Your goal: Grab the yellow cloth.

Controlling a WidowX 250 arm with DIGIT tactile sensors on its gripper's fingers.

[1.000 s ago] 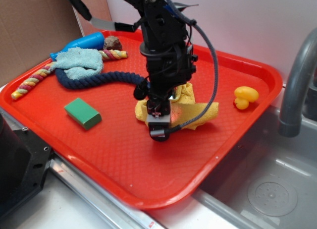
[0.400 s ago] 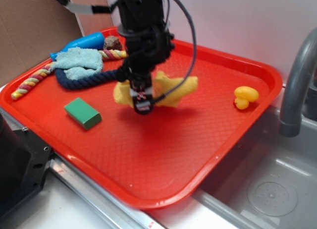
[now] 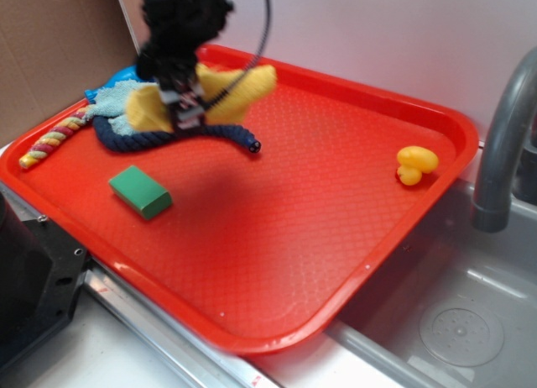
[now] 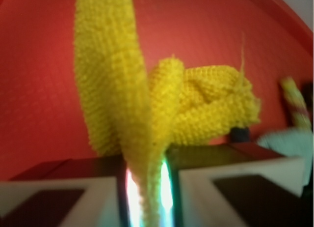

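Observation:
The yellow cloth [image 3: 239, 87] hangs bunched above the back left of the red tray [image 3: 352, 161], clear of its surface. My gripper [image 3: 186, 111] is shut on the cloth, blurred by motion. In the wrist view the yellow cloth [image 4: 147, 104] fills the middle, its folds spreading out from the gripper [image 4: 147, 197], whose jaws pinch a narrow strip of it. The cloth hides part of the navy rope [image 3: 168, 136] behind it.
On the tray lie a green block [image 3: 140, 191], a light blue cloth [image 3: 117, 98], a blue bottle [image 3: 126, 73], a multicoloured rope [image 3: 50, 143] and a yellow rubber duck [image 3: 414, 164]. A grey faucet [image 3: 503, 136] and a sink [image 3: 436, 321] stand at right. Cardboard [image 3: 59, 44] backs the left.
The gripper has risen and swung toward the tray's back left with the yellow cloth in it, lifting the cloth off the tray's middle.

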